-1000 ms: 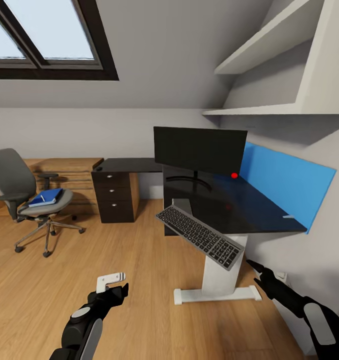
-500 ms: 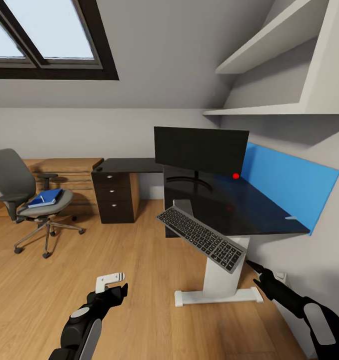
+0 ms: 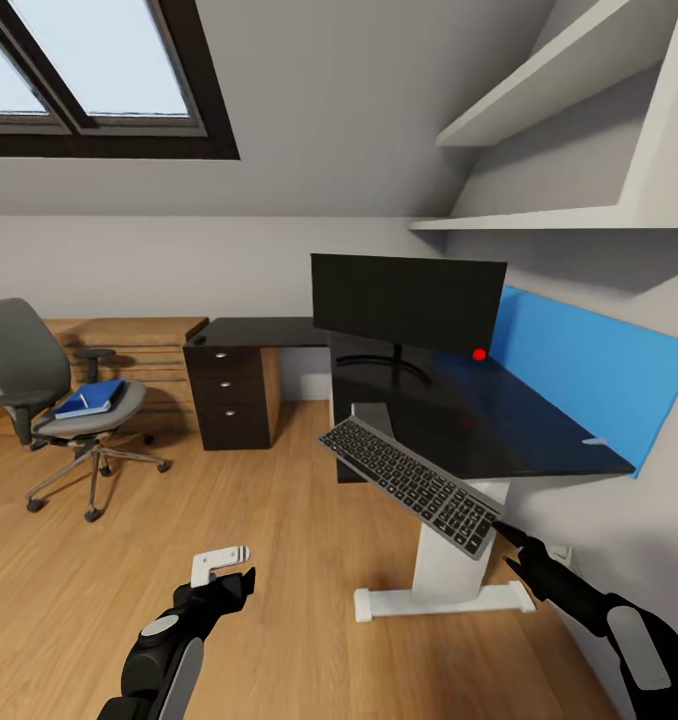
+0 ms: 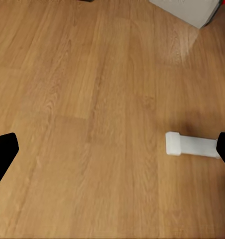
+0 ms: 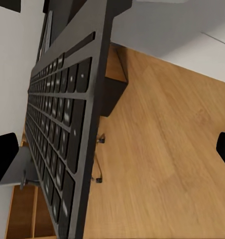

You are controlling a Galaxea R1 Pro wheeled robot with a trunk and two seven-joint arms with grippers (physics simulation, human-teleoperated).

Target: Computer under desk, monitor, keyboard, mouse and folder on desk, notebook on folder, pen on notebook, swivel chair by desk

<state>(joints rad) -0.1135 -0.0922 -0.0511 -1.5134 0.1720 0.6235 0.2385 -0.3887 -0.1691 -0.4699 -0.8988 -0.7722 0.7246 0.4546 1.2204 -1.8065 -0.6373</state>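
Leftmost, one swivel chair (image 3: 54, 400) stands on the wooden floor (image 3: 279, 540), well apart from the worktop, with one blue folder (image 3: 91, 397) lying on its seat. Further right, the left jaws (image 3: 224, 567) hang low over bare floor, spread wide with nothing between them; the left wrist view shows the white foot (image 4: 192, 145) of a worktop leg below. Next comes the dark drawer unit (image 3: 229, 395) under the L-shaped black worktop (image 3: 499, 425). One monitor (image 3: 407, 300) stands upright on it, screen dark. One keyboard (image 3: 411, 482) hangs tilted off the worktop's near edge, its far end up by the top, its near end low, just at the tip of the right jaws (image 3: 519, 550). In the right wrist view the right fingers sit wide apart, keyboard (image 5: 57, 144) close ahead; whether they touch it I cannot tell.
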